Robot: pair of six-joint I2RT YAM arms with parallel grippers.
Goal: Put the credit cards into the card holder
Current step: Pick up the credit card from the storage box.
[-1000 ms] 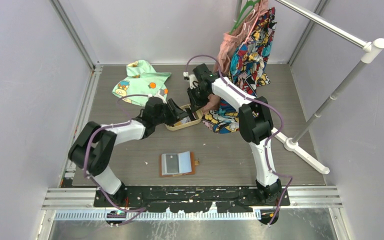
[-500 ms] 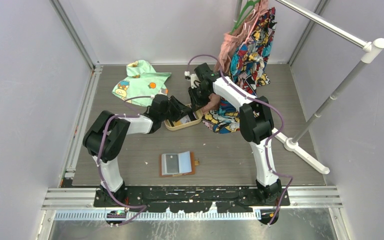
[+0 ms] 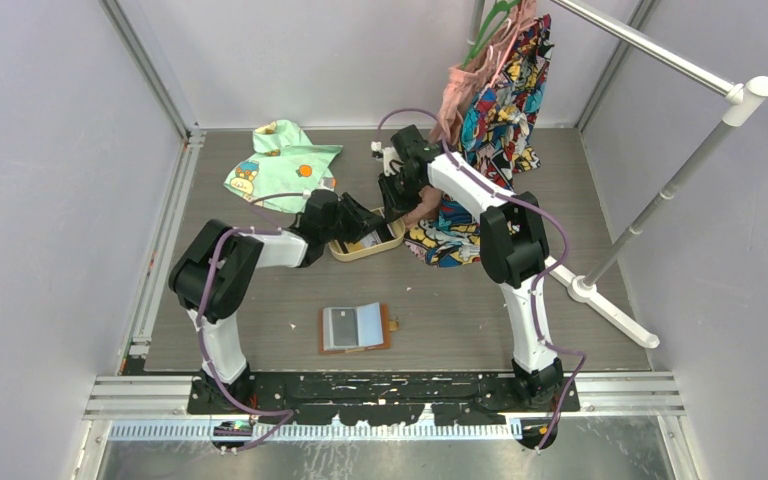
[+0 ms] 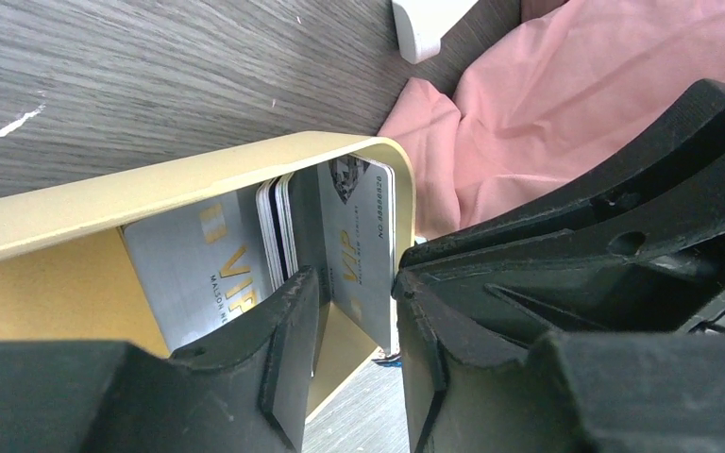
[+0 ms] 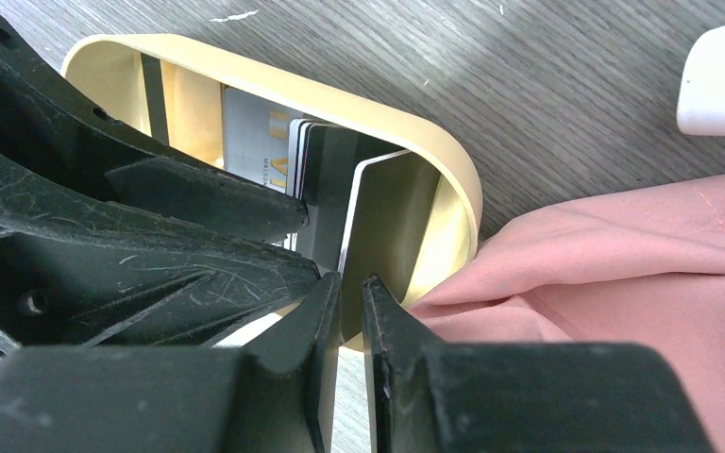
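Credit cards (image 4: 278, 226) stand on edge inside the tan tray (image 4: 198, 175). The card holder (image 3: 357, 327) lies open on the table (image 3: 260, 300), well apart from the tray and nearer the arm bases. The left arm (image 3: 260, 250) and right arm (image 3: 470, 190) both stretch to the tray, tips meeting there. The right gripper (image 5: 351, 288) is clenched on the outermost card (image 5: 382, 203). The left gripper (image 4: 354, 288) is parted, one finger either side of that same card.

A grey wood-grain table (image 3: 260, 290) is shown. A brown card holder (image 3: 356, 327) is laid open near its front edge, well apart from the tan oval tray (image 3: 362, 256) at the middle. A pink cloth (image 5: 623, 274) is pressed against the tray's rim. A green printed garment (image 3: 282, 165) is spread at the far left, and a white rack foot (image 3: 615, 312) is set at the right.
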